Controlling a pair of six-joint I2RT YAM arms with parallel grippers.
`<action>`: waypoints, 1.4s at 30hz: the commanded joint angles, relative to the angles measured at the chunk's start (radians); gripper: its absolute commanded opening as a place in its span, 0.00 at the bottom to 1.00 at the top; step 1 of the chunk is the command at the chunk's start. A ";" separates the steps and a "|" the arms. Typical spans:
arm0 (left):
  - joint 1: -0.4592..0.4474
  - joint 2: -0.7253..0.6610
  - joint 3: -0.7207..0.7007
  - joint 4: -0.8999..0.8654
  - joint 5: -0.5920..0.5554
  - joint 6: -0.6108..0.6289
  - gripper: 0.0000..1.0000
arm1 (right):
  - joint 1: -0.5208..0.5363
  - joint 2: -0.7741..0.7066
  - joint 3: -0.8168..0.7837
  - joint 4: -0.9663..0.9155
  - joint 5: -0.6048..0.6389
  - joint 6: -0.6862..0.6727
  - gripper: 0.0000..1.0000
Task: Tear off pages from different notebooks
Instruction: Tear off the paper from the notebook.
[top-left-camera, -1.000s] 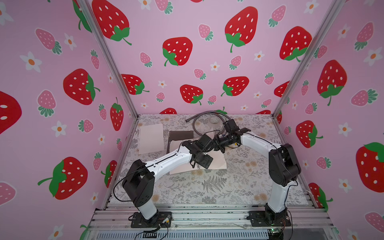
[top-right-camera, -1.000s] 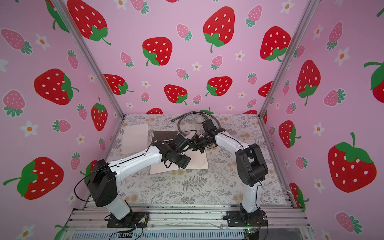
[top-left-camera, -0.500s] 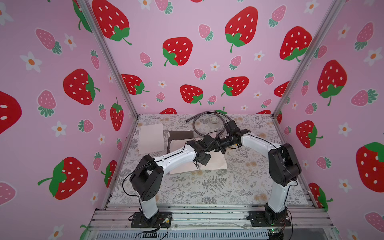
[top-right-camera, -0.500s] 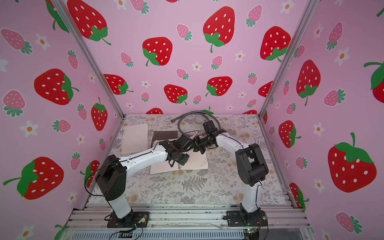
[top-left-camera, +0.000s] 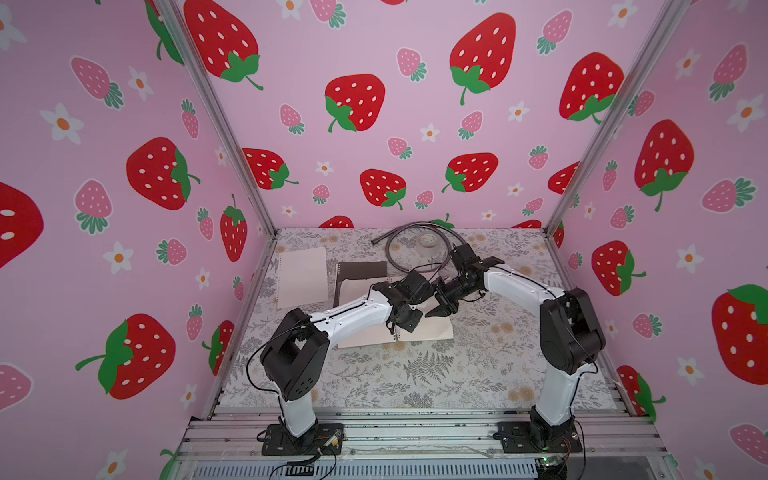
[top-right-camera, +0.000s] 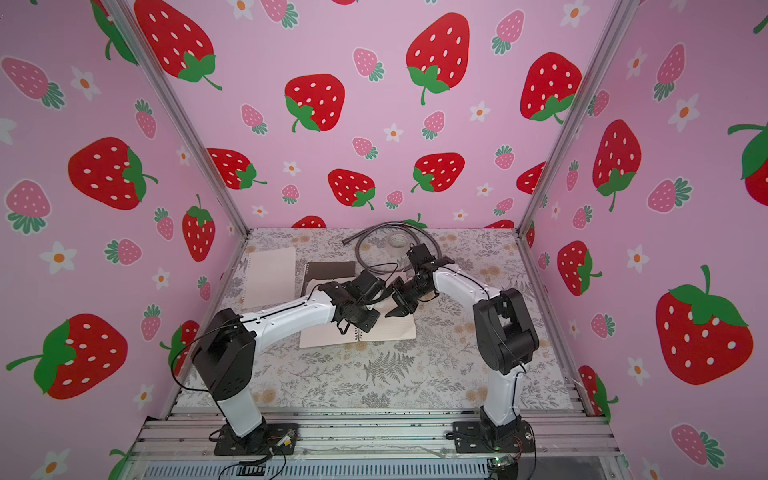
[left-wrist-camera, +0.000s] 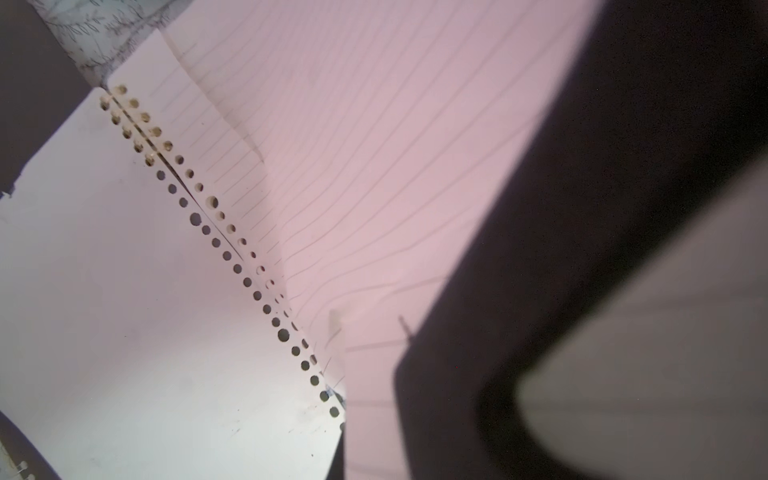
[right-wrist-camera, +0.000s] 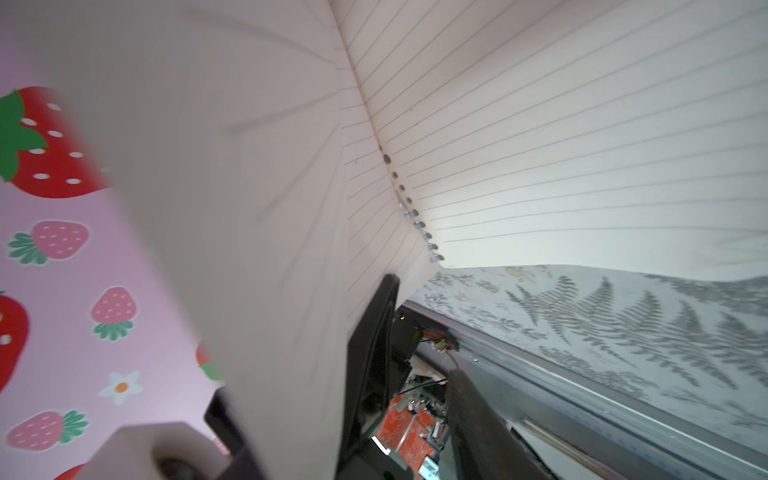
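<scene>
Moved since earlier: the left gripper (top-left-camera: 400, 328) is now found pressed together where it was spread, the right gripper (top-left-camera: 442, 306) parted where it was closed; the left elbow is brought nearer the notebooks.
Left pincer: pressed together, and judged to be pinching the lifted page (left-wrist-camera: 415, 166) close to its punched edge.
Right pincer: the jaws are seen apart in the right wrist view, with the sheet beside one finger; no hold is judged.
Task things: the open notebook (top-left-camera: 432, 330) lies flat mid-table under both grippers; the dark notebook (top-left-camera: 360, 269) lies just behind it, and a loose page (top-left-camera: 301, 276) lies beside that, toward the left wall.
Step in hand: the lifted page is judged to be about to be torn free of the spiral (right-wrist-camera: 419, 224).
Done well: the pull is best kept low and steady, peeling hole by hole; the notebook should be pinned down so that it is not dragged along.
Edges: the cable (top-left-camera: 390, 249) and tape roll (top-left-camera: 428, 241) lie at the rear, near the right wrist.
Open room: bare table (top-left-camera: 415, 374) is left toward the front.
</scene>
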 joint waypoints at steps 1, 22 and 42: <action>-0.019 -0.034 -0.037 -0.035 0.125 0.059 0.00 | -0.017 -0.097 0.072 -0.217 0.196 -0.252 0.56; 0.027 -0.065 0.066 -0.283 0.266 0.198 0.00 | 0.170 -0.389 -0.203 0.075 0.721 -1.193 0.62; 0.079 -0.178 -0.032 -0.382 0.384 0.259 0.00 | 0.305 -0.537 -0.510 0.590 0.624 -1.659 0.66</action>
